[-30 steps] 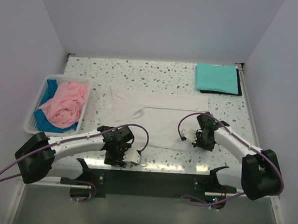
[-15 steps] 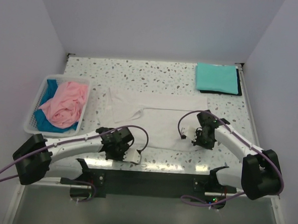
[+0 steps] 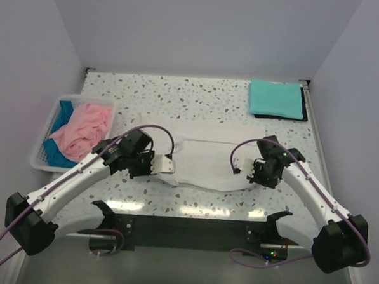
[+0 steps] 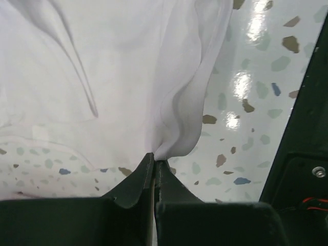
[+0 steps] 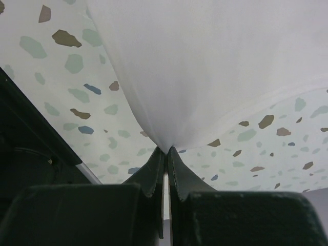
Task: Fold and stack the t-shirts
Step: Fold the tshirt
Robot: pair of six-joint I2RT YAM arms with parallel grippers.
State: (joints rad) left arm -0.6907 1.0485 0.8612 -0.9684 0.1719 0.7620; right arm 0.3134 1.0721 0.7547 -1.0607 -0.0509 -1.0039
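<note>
Top view: the white t-shirt (image 3: 208, 149) is spread across the middle of the tabletop (image 3: 179, 90), its long side running left to right. Its near hem is pinched at two places, toward the near-left corner of the cloth by the left fingers (image 3: 170, 166) and toward the near-right corner by the right fingers (image 3: 248, 177). A teal t-shirt (image 3: 275, 99) is laid folded at the far right corner. A pink t-shirt (image 3: 82, 130) and a blue t-shirt (image 3: 62, 113) are bundled in the basket (image 3: 41, 148) at the left edge.

Left wrist view: the fingers are closed on a narrow pleat of white cloth. Soft folds are gathered above the pinch. The speckled tabletop is seen only beyond the fabric.

Right wrist view: the fingers are closed on a small point of hem, and the cloth fans out from it, smooth and fairly taut.

Handling, as judged: the shirt is taken to be light, thin and limp. Sagging between the two holds is expected, and so small a pinch could slip. The hem corners are judged the best holds, to be raised evenly for the fold
</note>
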